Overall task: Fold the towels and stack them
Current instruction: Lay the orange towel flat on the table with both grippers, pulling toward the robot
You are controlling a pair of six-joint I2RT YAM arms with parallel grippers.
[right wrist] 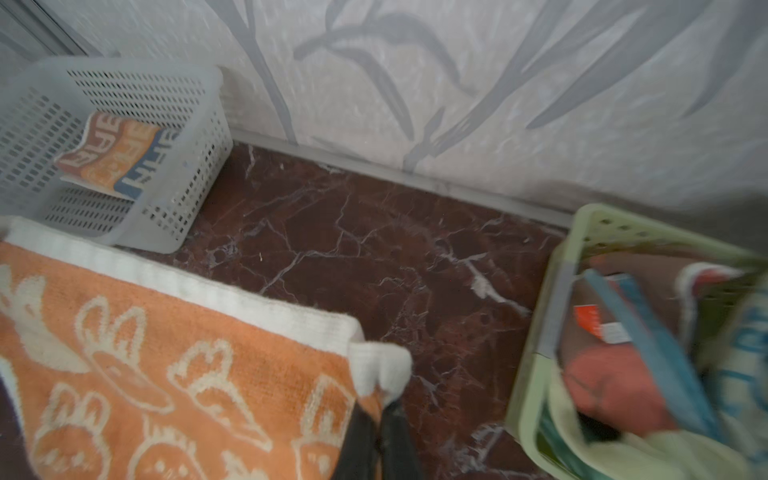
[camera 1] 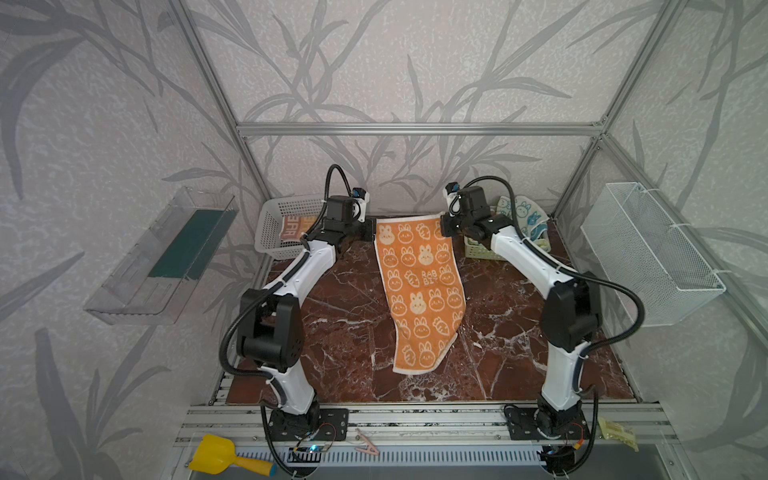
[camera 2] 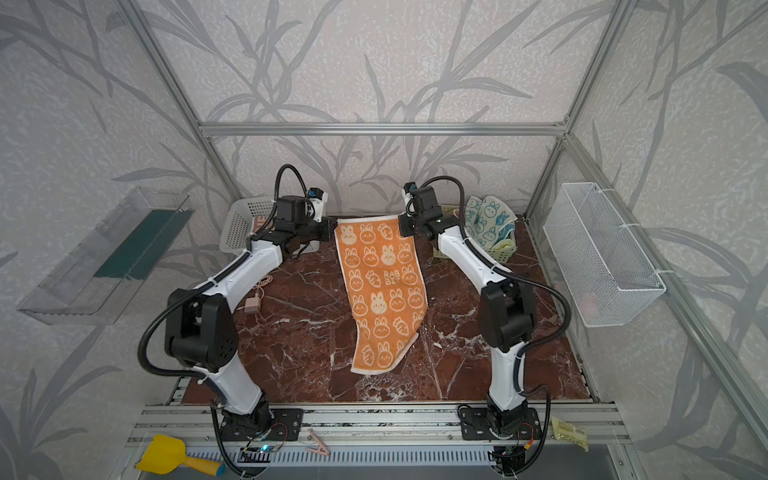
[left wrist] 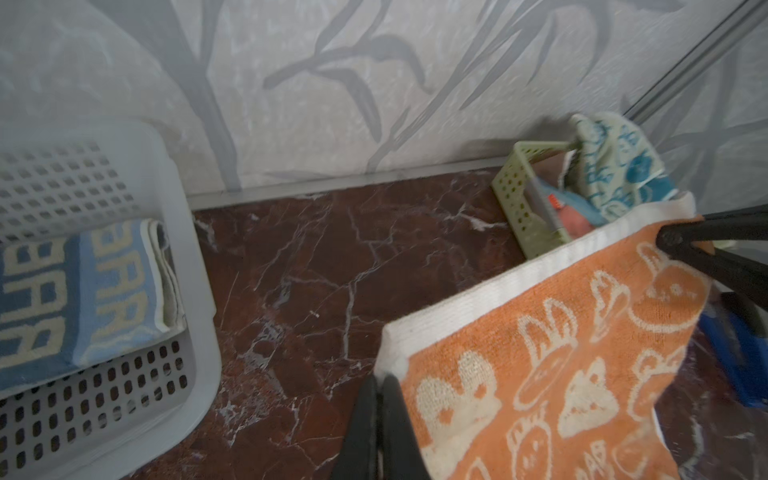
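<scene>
The left gripper (camera 1: 372, 230) and the right gripper (camera 1: 443, 219) are each clamped on a far corner of the orange bunny towel (camera 1: 419, 291), at its white hem. The towel spans between them over the middle of the marble tabletop (camera 1: 332, 316). Its near end trails, with one lower corner curled. Terry cloth is likely light and limp, sagging wherever unsupported, so hem corners are the best hold. A folded lettered towel (camera 1: 296, 227) lies in the white basket (camera 1: 268, 232); others sit in the green basket (camera 1: 478, 250).
</scene>
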